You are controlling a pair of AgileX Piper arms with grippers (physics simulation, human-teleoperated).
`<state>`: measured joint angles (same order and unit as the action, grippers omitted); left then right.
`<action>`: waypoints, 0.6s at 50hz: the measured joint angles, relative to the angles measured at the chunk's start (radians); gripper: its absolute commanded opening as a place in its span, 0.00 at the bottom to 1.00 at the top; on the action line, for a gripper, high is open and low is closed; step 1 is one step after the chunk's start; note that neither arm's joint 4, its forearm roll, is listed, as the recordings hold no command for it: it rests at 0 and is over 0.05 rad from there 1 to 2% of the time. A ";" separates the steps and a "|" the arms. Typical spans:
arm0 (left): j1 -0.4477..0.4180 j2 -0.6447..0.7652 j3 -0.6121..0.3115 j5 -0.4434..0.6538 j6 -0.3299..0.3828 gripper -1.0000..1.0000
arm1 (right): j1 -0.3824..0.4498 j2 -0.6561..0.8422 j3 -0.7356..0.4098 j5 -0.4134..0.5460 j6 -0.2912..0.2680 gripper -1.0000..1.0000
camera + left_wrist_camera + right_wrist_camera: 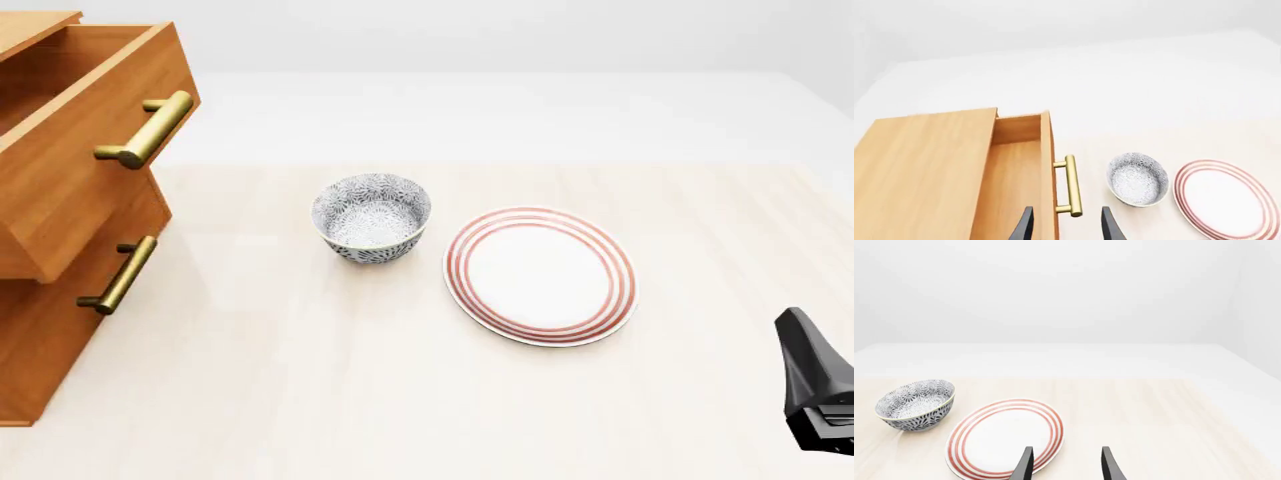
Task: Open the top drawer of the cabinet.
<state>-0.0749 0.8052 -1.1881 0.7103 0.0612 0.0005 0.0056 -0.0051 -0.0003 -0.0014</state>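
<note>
Nearest the front camera, the right end effector [817, 385] shows only as a dark shape at the lower right edge of that view, above the pale wooden desk [334, 400]. Its own wrist camera shows its two black fingers [1025, 465] spread apart with nothing between them – open, hovering just beside the near rim of the red-ringed white plate [541, 275].

The plate lies flat toward the middle of the desk. Just to its left and a little farther back stands a blue-and-white patterned bowl [372, 217], upright, close to the plate but apart from it.

At the left edge of the front view stands the cabinet [40, 330], orange-brown wood, with a lower drawer shut and its brass bar handle [118, 274] facing the desk. Above it the top drawer [80, 150] is pulled out, its front panel projecting past the drawer below and its hollow inside visible – its own brass handle [147, 130] sits on the front face.

The left end effector [1066, 225] appears only in its wrist view: its dark fingers [1109, 225] are parted on either side of the drawer front and the lower end of the handle, not touching either – open, holding nothing
</note>
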 measured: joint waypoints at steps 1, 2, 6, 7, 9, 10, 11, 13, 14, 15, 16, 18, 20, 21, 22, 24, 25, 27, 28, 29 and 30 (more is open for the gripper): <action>0.001 0.005 -0.005 0.006 -0.005 1.00 | 0.000 0.000 0.000 0.000 0.000 1.00; 0.002 0.010 -0.010 0.012 -0.010 1.00 | 0.000 0.000 0.000 0.000 0.000 1.00; 0.009 0.026 -0.024 0.034 -0.027 1.00 | 0.000 0.000 0.000 0.000 0.000 1.00; 0.011 0.029 -0.026 0.039 -0.030 1.00 | 0.000 0.000 0.000 0.000 0.000 1.00; 0.016 0.036 -0.031 0.049 -0.035 1.00 | 0.000 0.000 0.000 0.000 0.000 1.00; 0.018 0.039 -0.033 0.054 -0.038 1.00 | 0.000 0.000 0.000 0.000 0.000 1.00; 0.020 0.042 -0.035 0.060 -0.040 1.00 | 0.000 0.000 0.000 0.000 0.000 1.00; 0.026 0.049 -0.039 0.069 -0.043 1.00 | 0.000 0.000 0.000 0.000 0.000 1.00; 0.028 0.052 -0.041 0.074 -0.045 1.00 | 0.000 0.000 0.000 0.000 0.000 1.00; 0.031 0.056 -0.043 0.079 -0.046 1.00 | 0.000 0.000 0.000 0.000 0.000 1.00; 0.033 0.059 -0.045 0.083 -0.048 1.00 | 0.000 0.000 0.000 0.000 0.000 1.00; 0.038 0.066 -0.049 0.091 -0.050 1.00 | 0.000 0.000 0.000 0.000 0.000 1.00; 0.042 0.072 -0.052 0.098 -0.052 1.00 | 0.000 0.000 0.000 0.000 0.000 1.00; 0.044 0.076 -0.054 0.101 -0.053 1.00 | 0.000 0.000 0.000 0.000 0.000 1.00; 0.046 0.079 -0.055 0.104 -0.054 1.00 | 0.000 0.000 0.000 0.000 0.000 1.00; 0.049 0.085 -0.059 0.109 -0.055 1.00 | 0.000 0.000 0.000 0.000 0.000 1.00; 0.050 0.089 -0.060 0.112 -0.056 1.00 | 0.000 0.000 0.000 0.000 0.000 1.00; 0.053 0.095 -0.063 0.117 -0.057 1.00 | 0.000 0.000 0.000 0.000 0.000 1.00; 0.054 0.098 -0.064 0.119 -0.058 1.00 | 0.000 0.000 0.000 0.000 0.000 1.00; 0.055 0.100 -0.065 0.120 -0.059 1.00 | 0.000 0.000 0.000 0.000 0.000 1.00; 0.056 0.103 -0.067 0.122 -0.059 1.00 | 0.000 0.000 0.000 0.000 0.000 1.00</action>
<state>-0.0187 0.9085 -1.2549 0.8326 0.0018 0.0005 0.0055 -0.0051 -0.0003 -0.0014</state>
